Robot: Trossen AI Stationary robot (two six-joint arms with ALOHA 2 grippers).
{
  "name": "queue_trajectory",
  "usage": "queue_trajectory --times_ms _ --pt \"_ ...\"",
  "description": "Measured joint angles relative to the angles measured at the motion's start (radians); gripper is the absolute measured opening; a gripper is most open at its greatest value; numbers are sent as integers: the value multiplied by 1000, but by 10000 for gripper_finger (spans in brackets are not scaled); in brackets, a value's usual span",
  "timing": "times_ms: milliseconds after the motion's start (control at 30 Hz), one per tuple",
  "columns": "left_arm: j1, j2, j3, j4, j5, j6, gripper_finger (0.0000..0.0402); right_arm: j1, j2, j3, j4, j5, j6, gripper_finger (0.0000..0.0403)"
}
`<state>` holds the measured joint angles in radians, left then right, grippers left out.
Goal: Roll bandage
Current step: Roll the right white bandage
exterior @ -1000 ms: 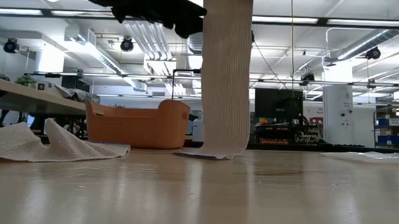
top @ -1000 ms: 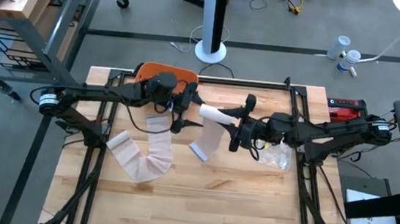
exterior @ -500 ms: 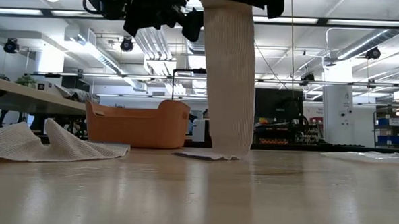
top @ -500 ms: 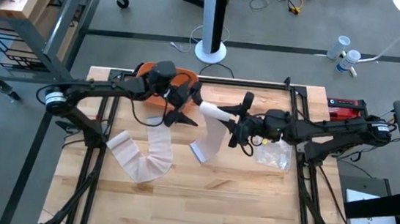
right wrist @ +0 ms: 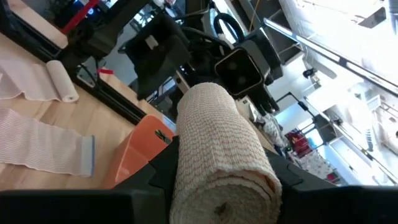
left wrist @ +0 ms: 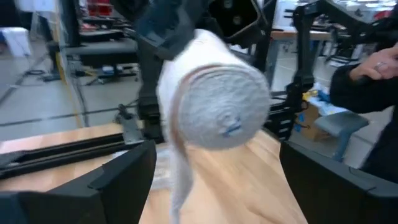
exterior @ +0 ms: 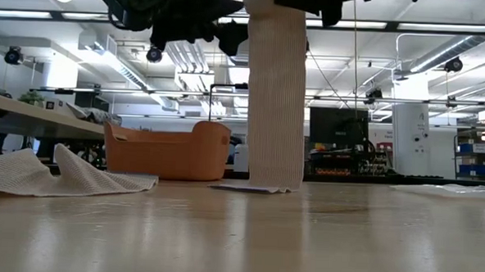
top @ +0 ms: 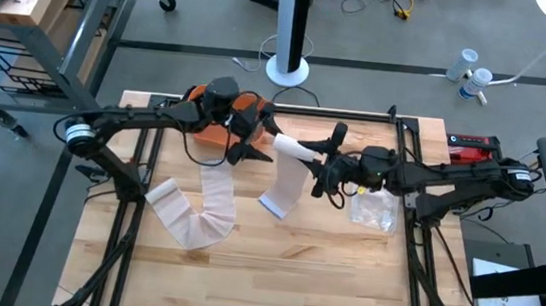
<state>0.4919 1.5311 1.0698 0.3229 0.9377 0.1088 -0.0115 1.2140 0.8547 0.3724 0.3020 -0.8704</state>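
A bandage roll (top: 289, 150) is held level above the table's middle by my right gripper (top: 318, 161), which is shut on it. Its loose strip (exterior: 275, 96) hangs straight down, and the strip's lower end (top: 274, 204) lies on the wood. My left gripper (top: 256, 143) is open at the roll's left end (left wrist: 214, 109), one finger on each side of that flat end, touching nothing. A second unrolled bandage (top: 197, 214) lies in loose bends on the table's left half. My right gripper pinches the roll's curved sides (right wrist: 214, 158) between its two fingers, at the roll's right end. The fingers come level from the table's right and lie along the roll. The roll is lifted clear and level, with its strip hanging below it.
An orange basket (exterior: 168, 151) stands at the far left, partly under my left arm. A clear plastic bag (top: 374, 212) lies right of centre. The second bandage has a small rolled end (right wrist: 62, 82). A person's sleeve and hand (left wrist: 367, 68) show beyond the table.
My left arm has swung toward the table's far edge, its gripper staying beside the roll's left end. My right gripper has gone a little toward the far edge with the roll. The strip still hangs to the table.
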Motion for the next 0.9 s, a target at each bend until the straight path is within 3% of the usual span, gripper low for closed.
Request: queue_trajectory --times_ms 300,567,900 --pt "81 7 0 14 14 124 333 -85 0 0 0 -19 -50 130" --pt "158 49 8 86 5 132 352 -179 18 -2 -29 -126 -84 130" --pt "179 112 16 86 81 115 369 -187 94 -1 56 -119 -240 130"
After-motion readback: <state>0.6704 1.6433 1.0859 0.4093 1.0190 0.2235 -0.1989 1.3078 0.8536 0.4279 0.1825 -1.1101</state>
